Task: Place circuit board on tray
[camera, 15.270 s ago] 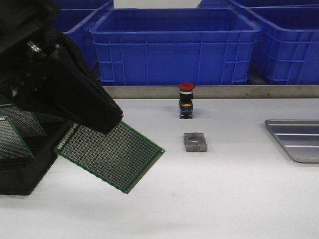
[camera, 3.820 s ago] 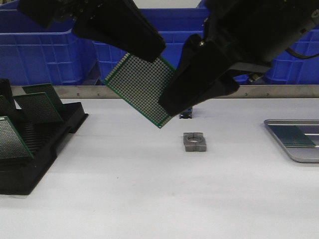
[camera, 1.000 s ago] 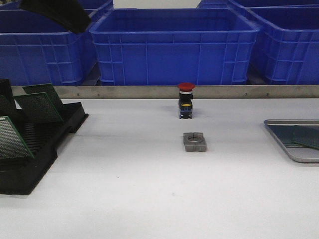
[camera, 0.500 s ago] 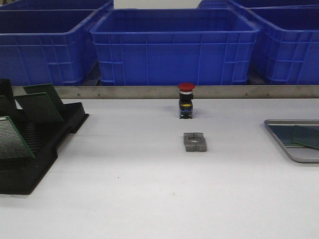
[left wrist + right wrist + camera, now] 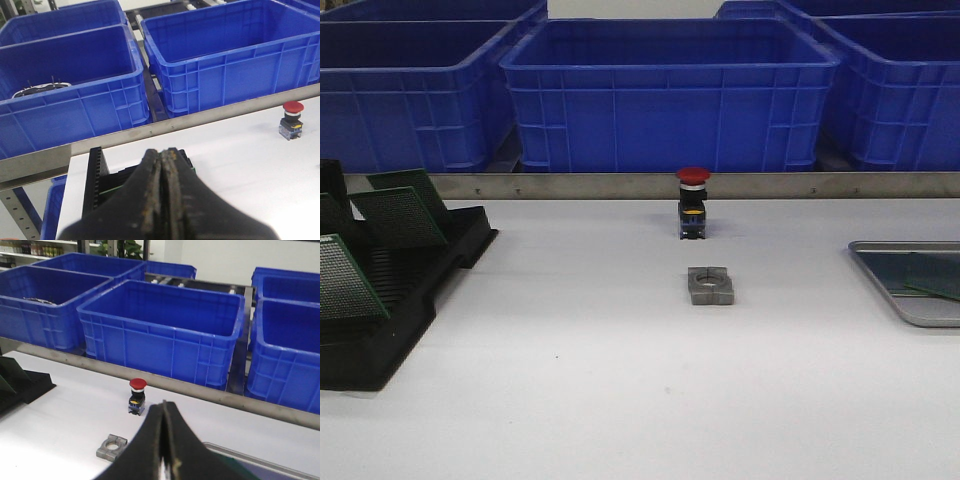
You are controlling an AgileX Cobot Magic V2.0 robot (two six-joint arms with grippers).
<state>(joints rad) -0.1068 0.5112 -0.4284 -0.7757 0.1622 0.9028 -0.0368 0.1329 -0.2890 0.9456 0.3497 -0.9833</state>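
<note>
The silver-grey tray (image 5: 880,262) lies at the table's right edge, partly cut off by the frame. A green circuit board (image 5: 934,276) lies flat in it. Neither gripper shows in the front view. In the left wrist view my left gripper (image 5: 163,153) is shut and empty, raised above the black slotted rack (image 5: 95,167). In the right wrist view my right gripper (image 5: 164,405) is shut and empty, raised over the table. The tray's rim (image 5: 260,461) and a bit of the green board (image 5: 240,467) show beside its fingers.
A black rack (image 5: 390,300) with several upright green boards (image 5: 395,215) stands at the left. A red push button (image 5: 693,203) and a grey metal block (image 5: 710,285) sit mid-table. Big blue crates (image 5: 670,95) stand behind a metal rail.
The left arm, still at the top left earlier, has left the front view. The board stays on the tray.
</note>
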